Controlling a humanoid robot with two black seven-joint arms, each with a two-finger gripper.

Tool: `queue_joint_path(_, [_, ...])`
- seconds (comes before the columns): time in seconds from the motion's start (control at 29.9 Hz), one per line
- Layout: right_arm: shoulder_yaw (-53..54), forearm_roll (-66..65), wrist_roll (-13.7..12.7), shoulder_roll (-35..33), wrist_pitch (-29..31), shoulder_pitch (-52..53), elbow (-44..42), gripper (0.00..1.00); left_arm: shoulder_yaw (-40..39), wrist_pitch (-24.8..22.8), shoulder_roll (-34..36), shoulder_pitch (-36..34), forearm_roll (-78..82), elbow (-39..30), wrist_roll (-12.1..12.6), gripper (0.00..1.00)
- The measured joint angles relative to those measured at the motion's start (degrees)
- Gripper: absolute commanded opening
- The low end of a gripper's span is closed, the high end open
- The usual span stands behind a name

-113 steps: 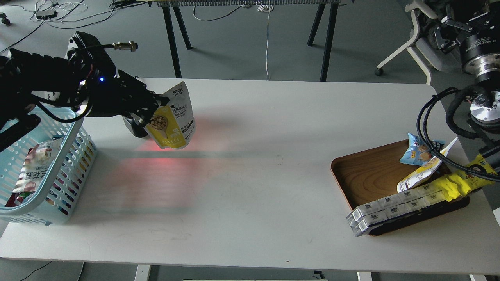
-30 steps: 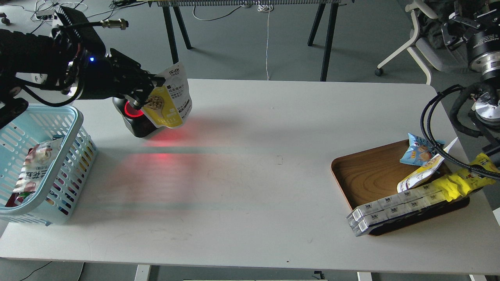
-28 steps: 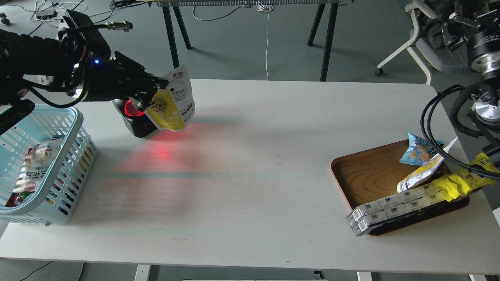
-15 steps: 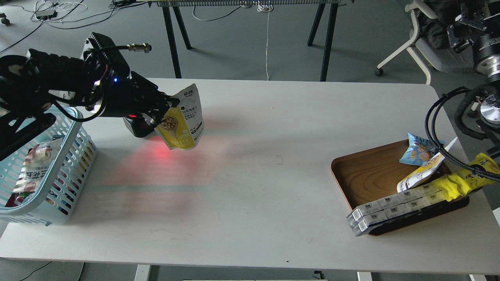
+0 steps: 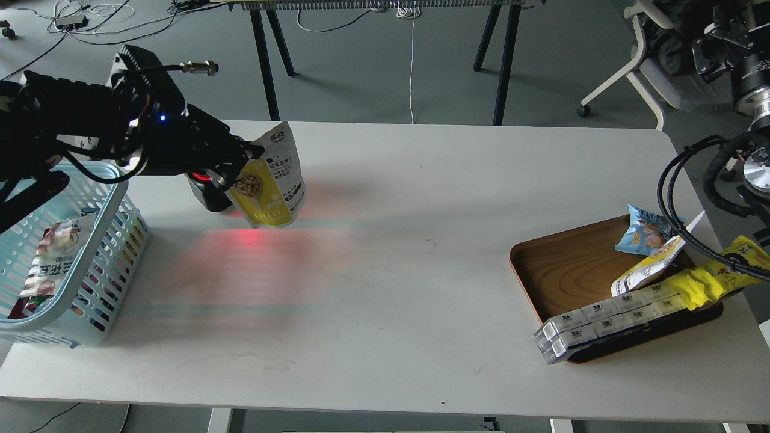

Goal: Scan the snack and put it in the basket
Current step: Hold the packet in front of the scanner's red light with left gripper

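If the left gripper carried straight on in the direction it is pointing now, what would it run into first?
The left gripper, shut on the snack, points rightward and slightly downward. Beyond the pouch the line looks free, probably ending on the bare table; depth is unclear.

A single head-mounted camera looks forward and down across the white table [image 5: 397, 270], left arm entering from the left.

Left gripper [image 5: 240, 165] at upper left clamping the snack [image 5: 271, 180] above a scanner [image 5: 207, 192], red glow on the table [image 5: 409, 252], basket [image 5: 90, 288] at left edge, wooden tray [image 5: 559, 270] at right
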Motion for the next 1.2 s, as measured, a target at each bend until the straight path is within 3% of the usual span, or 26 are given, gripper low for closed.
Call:
queue_joint_path(0.23, [0.63, 0.00, -0.02, -1.13, -0.05, -0.04, 0.46, 0.97, -2.06, 0.00, 4.32, -0.02, 0.00, -7.39, 0.00, 0.02])
queue_joint_path(0.4, [0.77, 0.00, -0.02, -1.55, -0.05, -0.75, 0.91, 0.97, -1.81, 0.00, 4.40, 0.17, 0.00, -8.10, 0.00, 0.02])
queue_joint_path(0.94, [0.80, 0.00, -0.02, -1.71, -0.05, -0.88, 0.94, 0.96, -2.01, 0.00, 1.83, 0.29, -0.01, -1.67, 0.00, 0.02])
queue_joint_path(1.2, [0.87, 0.00, -0.02, -1.66, -0.14, -0.88, 1.24, 0.97, -1.74, 0.00, 0.90, 0.30, 0.00, 5.04, 0.00, 0.02])
